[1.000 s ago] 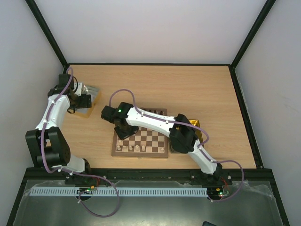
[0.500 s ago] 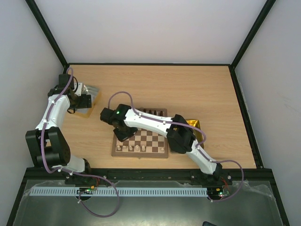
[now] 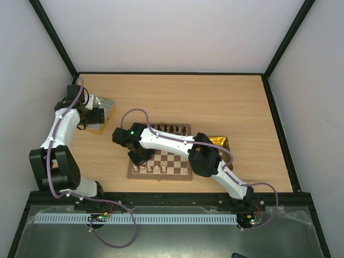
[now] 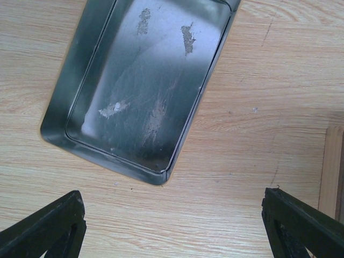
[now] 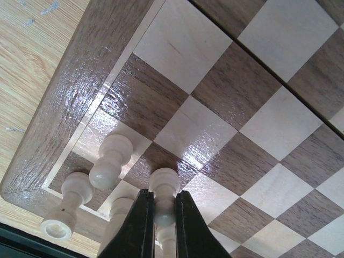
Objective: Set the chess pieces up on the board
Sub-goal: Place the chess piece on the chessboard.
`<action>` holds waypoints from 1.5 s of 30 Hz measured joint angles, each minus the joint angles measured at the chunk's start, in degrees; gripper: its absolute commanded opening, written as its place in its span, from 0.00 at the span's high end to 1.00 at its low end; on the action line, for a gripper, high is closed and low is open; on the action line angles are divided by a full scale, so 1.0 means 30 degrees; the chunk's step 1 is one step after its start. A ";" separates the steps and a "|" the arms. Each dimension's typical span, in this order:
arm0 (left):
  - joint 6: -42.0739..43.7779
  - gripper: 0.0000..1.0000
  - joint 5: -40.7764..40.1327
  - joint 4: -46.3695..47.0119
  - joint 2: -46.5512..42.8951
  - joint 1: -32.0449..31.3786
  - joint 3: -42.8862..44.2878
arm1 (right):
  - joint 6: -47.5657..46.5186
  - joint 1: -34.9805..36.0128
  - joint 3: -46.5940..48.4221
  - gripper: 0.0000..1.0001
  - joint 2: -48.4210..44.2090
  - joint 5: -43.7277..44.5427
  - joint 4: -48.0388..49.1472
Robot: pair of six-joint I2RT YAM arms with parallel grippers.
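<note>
The board (image 3: pixel 171 159) lies in the middle of the table, with dark chess pieces (image 3: pixel 171 128) along its far row and cream ones (image 3: pixel 153 169) along its near row. My right gripper (image 3: pixel 138 156) hangs over the board's near left corner. In the right wrist view it (image 5: pixel 163 194) is shut on a cream pawn (image 5: pixel 164 185) whose base rests on a dark square. Beside it stand a second cream pawn (image 5: pixel 110 161) and a corner piece (image 5: pixel 67 207). My left gripper (image 4: pixel 174 226) is open and holds nothing, just off the silver tray (image 4: pixel 80 70).
The silver tray (image 3: pixel 103 107) sits at the table's far left, under the left wrist. A gold tray (image 3: pixel 221 142) lies against the board's right side, partly hidden by the right arm. The board's edge (image 4: pixel 332 172) shows at the right of the left wrist view.
My right arm has swung left and nearer, carrying the shut gripper toward the board's near left corner. The left arm has stayed still.
</note>
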 measured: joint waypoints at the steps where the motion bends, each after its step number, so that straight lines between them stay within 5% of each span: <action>1: 0.0000 0.10 -0.0015 0.0000 0.0000 0.0000 -0.0015 | 0.0000 0.0022 0.0000 0.98 0.0015 -0.0022 0.0000; 21: 0.0000 0.09 -0.0073 0.0000 0.0000 0.0000 -0.0029 | -0.0211 0.0029 0.0000 0.82 0.0131 -0.0175 0.0015; 45: 0.0000 0.09 -0.0073 0.0000 0.0000 0.0000 -0.0029 | -0.0219 -0.0233 0.0350 0.81 0.0306 -0.0262 0.0080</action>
